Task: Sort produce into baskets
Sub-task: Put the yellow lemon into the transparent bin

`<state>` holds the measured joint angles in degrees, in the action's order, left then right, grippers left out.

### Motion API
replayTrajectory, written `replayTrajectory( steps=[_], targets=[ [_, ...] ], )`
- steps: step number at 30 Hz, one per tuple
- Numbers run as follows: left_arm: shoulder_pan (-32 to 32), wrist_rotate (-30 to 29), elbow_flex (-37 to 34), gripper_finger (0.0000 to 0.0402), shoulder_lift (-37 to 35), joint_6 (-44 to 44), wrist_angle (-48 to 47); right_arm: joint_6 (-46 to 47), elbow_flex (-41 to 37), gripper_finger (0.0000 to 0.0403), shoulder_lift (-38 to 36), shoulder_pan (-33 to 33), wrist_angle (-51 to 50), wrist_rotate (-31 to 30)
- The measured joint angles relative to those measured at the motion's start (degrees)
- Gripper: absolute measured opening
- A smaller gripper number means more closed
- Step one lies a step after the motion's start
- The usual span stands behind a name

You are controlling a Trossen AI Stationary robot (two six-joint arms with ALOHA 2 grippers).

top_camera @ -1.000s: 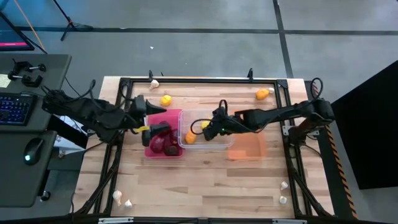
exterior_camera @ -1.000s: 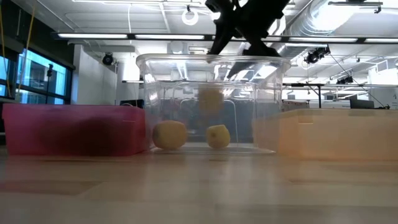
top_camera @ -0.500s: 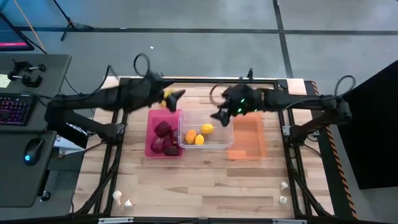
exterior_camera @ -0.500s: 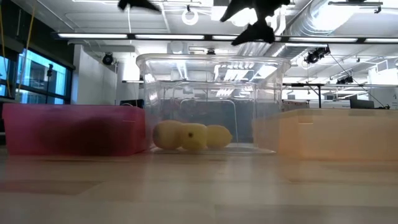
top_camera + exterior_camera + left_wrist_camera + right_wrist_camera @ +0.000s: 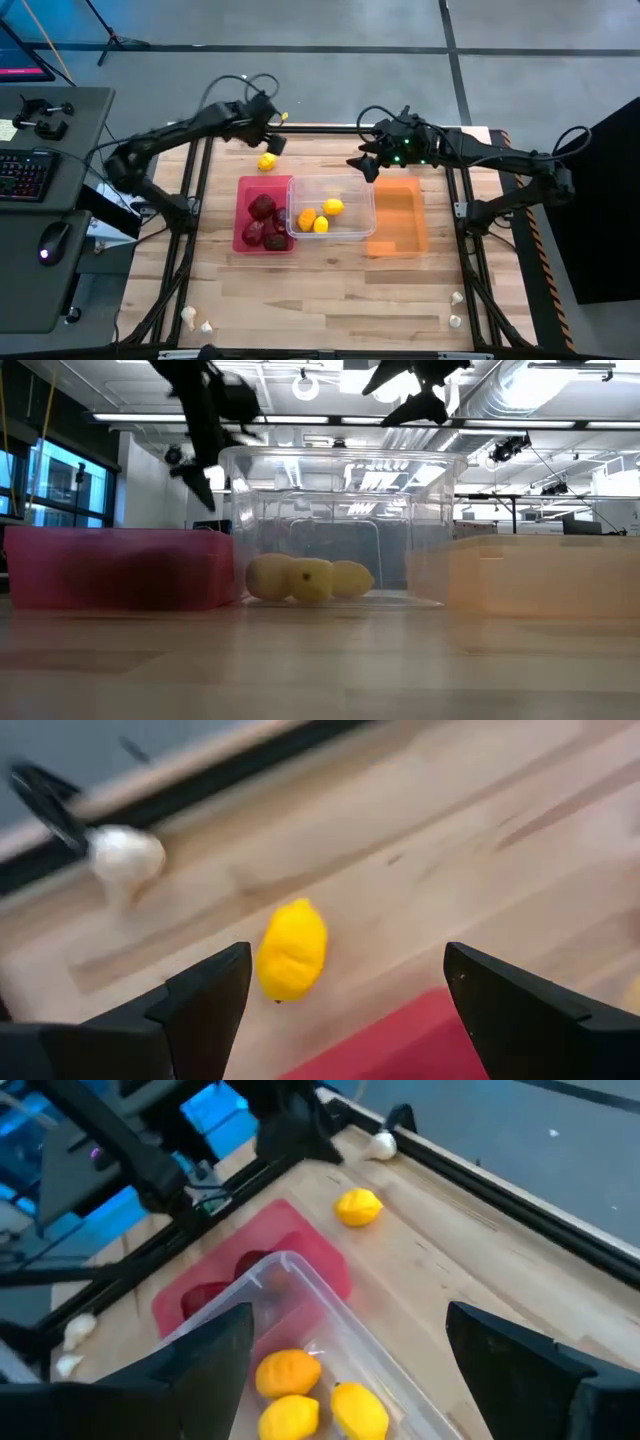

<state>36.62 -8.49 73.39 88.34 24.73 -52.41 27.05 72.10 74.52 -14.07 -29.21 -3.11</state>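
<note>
Left tool [image 5: 277,131] and right tool [image 5: 366,166] both raised, jaws apparently spread, empty.

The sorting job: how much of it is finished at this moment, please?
Done: dark red lumps lie in the red basket, two lemons and a larger orange-coloured fruit in the clear basket.
In hand: the open left gripper is above a loose lemon; the open right gripper holds nothing.
Left: the orange basket holds nothing, and garlic bulbs remain on the table.
</note>
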Motion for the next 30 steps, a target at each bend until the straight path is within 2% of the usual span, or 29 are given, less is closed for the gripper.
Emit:
replayTrajectory(
  steps=[8, 17, 22, 25, 30],
  targets=[
    [3.7, 4.1, 0.0, 0.0319, 14.3, -2.2, -1.2, 6.5, 0.0, 0.0319, 0.9, 2.1, 0.6, -4.3],
    [3.8, 3.4, -0.1, 0.0319, 21.6, -7.3, -0.1, 10.0, 0.0, 0.0319, 0.9, 5.2, 0.6, -10.4],
    [3.9, 3.0, -0.1, 0.0314, 23.9, -8.9, 0.8, 10.4, 0.0, 0.0319, 0.9, 6.2, 0.6, -10.7],
    [3.6, 3.3, -0.1, 0.028, 24.0, -10.3, -0.3, 10.0, 0.0, 0.0319, 0.9, 6.6, 0.6, -11.2],
    [3.3, 3.5, -0.1, 0.0159, 18.4, -10.1, -0.9, 5.4, 0.0, 0.0319, 0.9, 7.4, 0.6, -14.8]
  ],
)
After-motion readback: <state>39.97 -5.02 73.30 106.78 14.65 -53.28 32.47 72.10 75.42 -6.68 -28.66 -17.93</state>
